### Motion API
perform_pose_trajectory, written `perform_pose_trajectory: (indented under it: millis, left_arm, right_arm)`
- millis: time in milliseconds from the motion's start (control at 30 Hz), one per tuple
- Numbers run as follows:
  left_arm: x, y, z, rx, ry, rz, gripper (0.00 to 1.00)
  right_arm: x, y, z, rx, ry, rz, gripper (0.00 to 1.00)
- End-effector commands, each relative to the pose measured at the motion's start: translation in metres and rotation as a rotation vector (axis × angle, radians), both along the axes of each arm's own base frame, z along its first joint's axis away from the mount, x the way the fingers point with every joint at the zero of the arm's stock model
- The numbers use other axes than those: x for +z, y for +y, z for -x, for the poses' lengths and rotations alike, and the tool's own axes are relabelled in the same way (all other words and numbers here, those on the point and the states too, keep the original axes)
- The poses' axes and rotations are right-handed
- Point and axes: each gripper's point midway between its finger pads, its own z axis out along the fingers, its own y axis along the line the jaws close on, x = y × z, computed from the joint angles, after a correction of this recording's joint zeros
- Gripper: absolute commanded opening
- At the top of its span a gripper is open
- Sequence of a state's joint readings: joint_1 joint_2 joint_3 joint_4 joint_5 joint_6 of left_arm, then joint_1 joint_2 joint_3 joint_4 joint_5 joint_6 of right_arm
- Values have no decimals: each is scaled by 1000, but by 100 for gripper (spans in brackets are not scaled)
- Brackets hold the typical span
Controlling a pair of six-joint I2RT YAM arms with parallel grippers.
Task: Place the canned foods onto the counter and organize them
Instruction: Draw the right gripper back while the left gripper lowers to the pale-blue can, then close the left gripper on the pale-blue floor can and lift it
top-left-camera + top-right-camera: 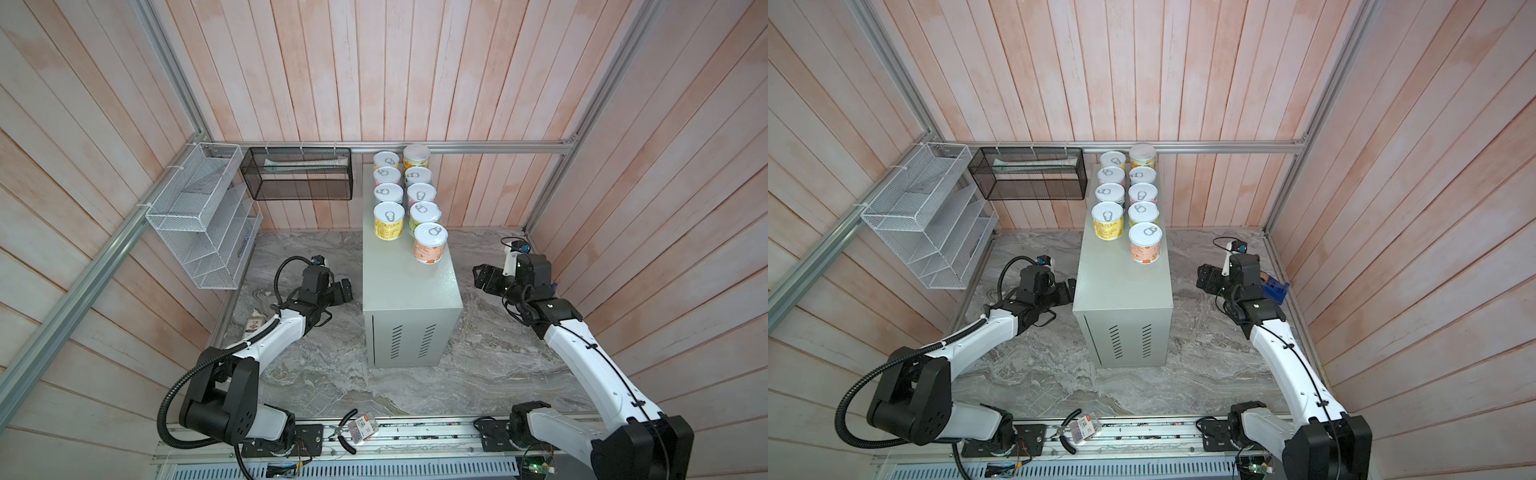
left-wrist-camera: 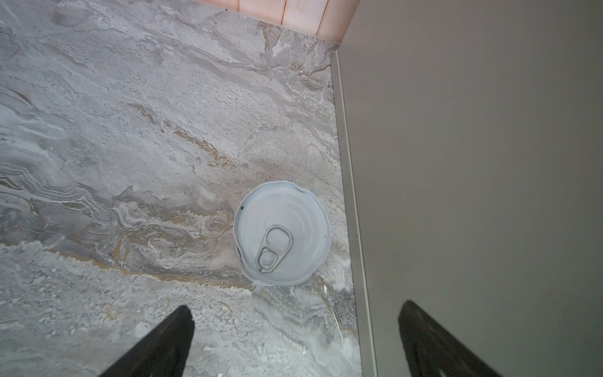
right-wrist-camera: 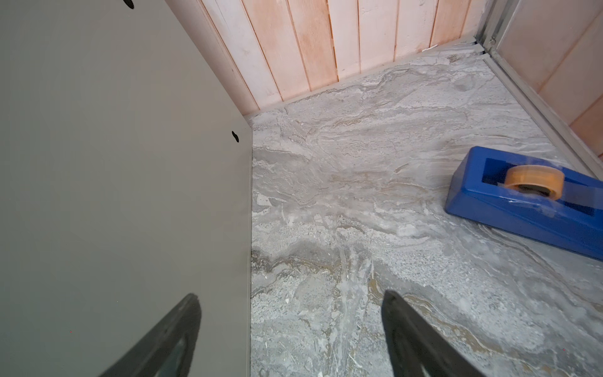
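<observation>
Several canned foods stand upright in two rows on the back half of the counter (image 1: 409,291), seen in both top views. The front ones are an orange-labelled can (image 1: 430,245) and a yellow-labelled can (image 1: 389,222). One more can (image 2: 282,236), its pull-tab lid up, stands on the marble floor close against the counter's left side. My left gripper (image 2: 296,306) hovers open just short of that can, nothing between its fingers. It shows low beside the counter (image 1: 1068,291). My right gripper (image 3: 291,293) is open and empty, low at the counter's right side (image 1: 478,278).
A blue tape dispenser (image 3: 522,202) lies on the marble near the right wall. On the left walls hang a white wire rack (image 1: 199,216) and a black mesh basket (image 1: 299,174). Pliers and a small card (image 1: 357,428) rest on the front rail.
</observation>
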State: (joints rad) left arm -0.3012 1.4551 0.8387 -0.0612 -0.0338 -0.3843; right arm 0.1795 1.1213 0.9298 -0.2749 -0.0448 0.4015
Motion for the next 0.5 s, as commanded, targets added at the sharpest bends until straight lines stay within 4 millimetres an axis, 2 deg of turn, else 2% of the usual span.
perform_pose_trajectory:
  millis: [0, 267, 467]
  left_arm:
    - [8, -2, -20, -2, -52, -13, 100]
    - [-20, -4, -41, 7, -34, -53, 100]
    - [-50, 2, -52, 61, 1, -86, 100]
  right_arm:
    - [10, 5, -8, 16, -33, -40, 86]
    - [15, 14, -12, 41, -39, -90, 85]
    - [16, 21, -10, 64, -40, -139, 85]
